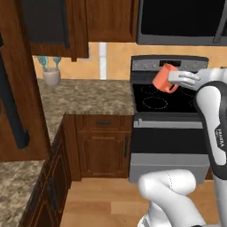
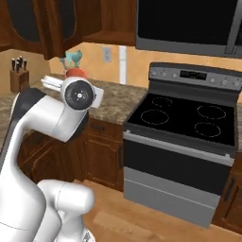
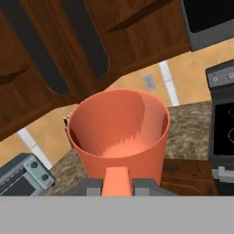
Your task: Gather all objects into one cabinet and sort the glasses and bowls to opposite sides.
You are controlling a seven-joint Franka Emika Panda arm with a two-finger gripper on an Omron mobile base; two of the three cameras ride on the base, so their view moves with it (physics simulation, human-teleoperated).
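Orange-red cup [image 3: 119, 137] clamped in pincer [image 3: 118, 186], above speckled stone counter [image 1: 84, 95] beside black stove [image 2: 184, 118].

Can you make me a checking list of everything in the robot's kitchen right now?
Surface: speckled stone counter, beside a black stove.
Job's things: orange-red cup up in the air, tilted; wall cabinet above the counter.
Clutter: utensil jar, knife block, toaster oven.
Pincer: pincer shut on the cup's handle.
Cables: nothing seen.
Surroundings: microwave, wooden floor.
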